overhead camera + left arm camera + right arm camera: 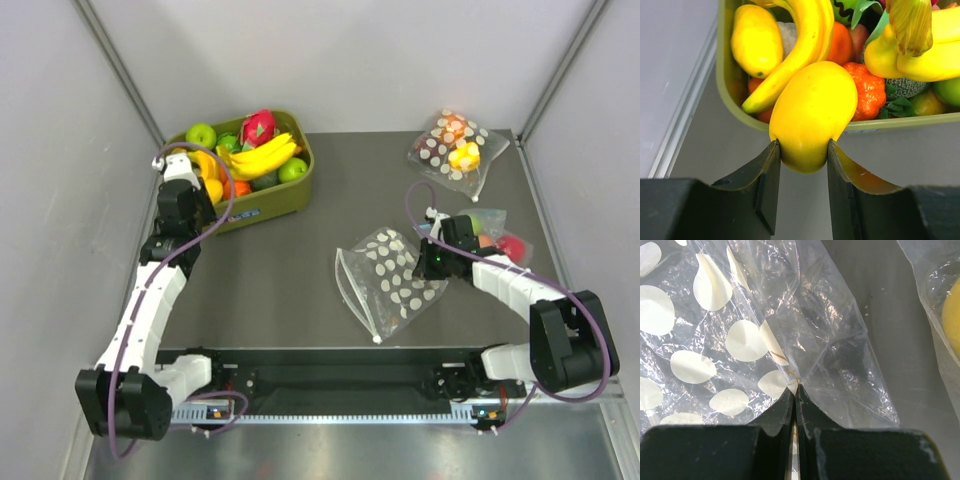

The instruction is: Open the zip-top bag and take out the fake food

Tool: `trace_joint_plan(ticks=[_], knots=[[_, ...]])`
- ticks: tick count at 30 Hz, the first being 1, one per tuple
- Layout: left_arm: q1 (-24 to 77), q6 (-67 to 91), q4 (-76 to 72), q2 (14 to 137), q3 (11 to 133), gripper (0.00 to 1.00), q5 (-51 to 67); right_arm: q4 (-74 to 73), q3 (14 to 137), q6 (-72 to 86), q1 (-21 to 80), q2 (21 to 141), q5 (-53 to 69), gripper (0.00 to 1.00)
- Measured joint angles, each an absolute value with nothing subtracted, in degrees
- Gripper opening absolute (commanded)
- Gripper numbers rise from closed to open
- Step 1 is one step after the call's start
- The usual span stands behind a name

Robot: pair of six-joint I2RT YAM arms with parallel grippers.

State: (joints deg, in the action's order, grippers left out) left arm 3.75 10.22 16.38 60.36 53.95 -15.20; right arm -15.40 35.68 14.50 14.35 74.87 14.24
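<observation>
The zip-top bag (pixel 392 272), clear with white dots, lies flat on the dark table mid-right. My right gripper (pixel 432 262) is shut on its right edge. In the right wrist view the film (pixel 740 330) is pinched between the closed tips of the right gripper (pixel 796 387). My left gripper (pixel 804 150) is shut on a yellow oval piece of fake food (pixel 812 115), held at the near left rim of the olive bin (pixel 900 121). From above, that fruit (pixel 212 190) shows by the left gripper (pixel 203 187).
The olive bin (pixel 270 205) at the back left holds a banana bunch (pixel 265 155), a green apple (pixel 201 134), a pink dragon fruit (pixel 259 127) and other toy fruit. Another dotted bag (pixel 455 148) with orange and yellow pieces lies back right. A plain clear bag (pixel 505 245) lies beside the right arm.
</observation>
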Motion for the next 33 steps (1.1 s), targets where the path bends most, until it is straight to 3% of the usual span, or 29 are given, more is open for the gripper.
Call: trace_joint_plan(ticks=[8,21,22,23,27,29,33], knots=[[1.3,8.2,11.4,65.1,54.1,0.0,-6.8,-15.4,35.7,14.5,14.3,74.9,14.2,0.0],[-0.7,6.0,6.8,74.5,55.9,0.01,-3.4,-15.4,35.7,14.5,14.3,74.9,14.2,0.0],[-0.8,6.0,6.9,74.5,55.9,0.06,-3.5,-15.4,35.7,14.5,14.3,74.9,14.2,0.0],[-0.8,5.9,6.9,74.5,55.9,0.23,-3.6,-15.4,35.7,14.5,14.3,74.9,14.2,0.0],[-0.8,5.8,6.9,74.4,55.9,0.48,-3.9,-15.4,35.7,14.5,14.3,74.9,14.2,0.0],[-0.8,5.5,7.0,74.1,55.9,0.72,-3.9,-15.4,35.7,14.5,14.3,74.9,14.2,0.0],[-0.8,5.8,7.1,73.1,55.9,0.85,-3.9,-15.4,35.7,14.5,14.3,74.9,14.2,0.0]])
